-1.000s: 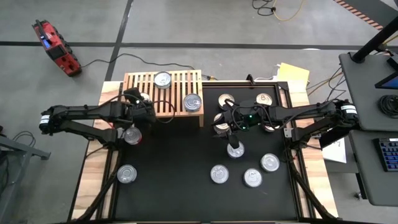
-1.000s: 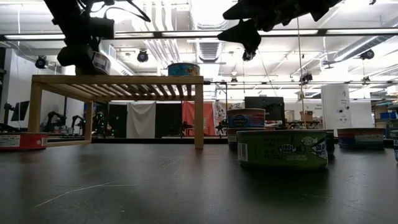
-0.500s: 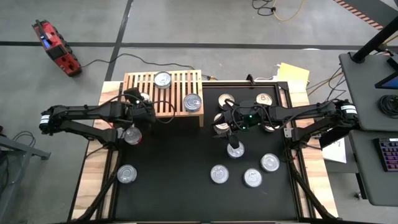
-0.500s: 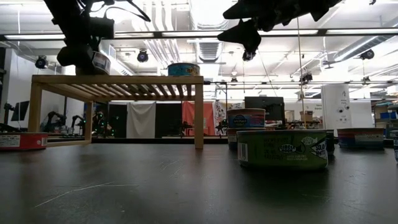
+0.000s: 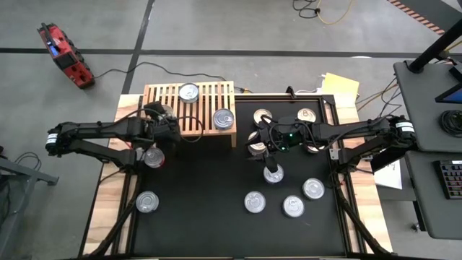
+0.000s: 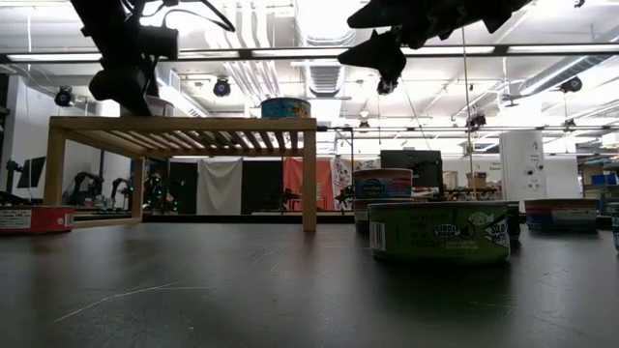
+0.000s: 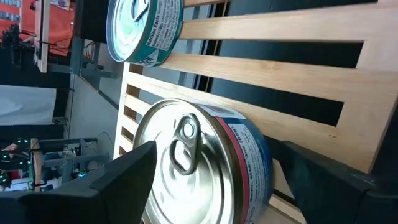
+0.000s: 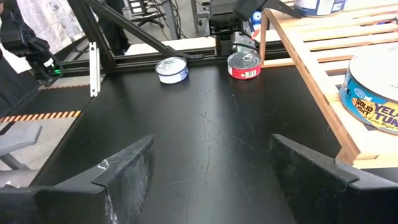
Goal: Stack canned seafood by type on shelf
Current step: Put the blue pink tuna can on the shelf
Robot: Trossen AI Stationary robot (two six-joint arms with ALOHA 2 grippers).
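Can between left tool fingers shows wrist-side and partly in high and low views.

This is a robotics lab or workshop in a large industrial hall. Bare grey concrete floor with dark painted lines surrounds the wooden workbench topped by a black mat. A red power tool case and loose yellow and black cables lie on the floor at the far side. Exposed silver ceiling ducts and strip lights hang overhead, and far-off benches with monitors fill the room behind. A grey desk with a black keyboard stands at the right.
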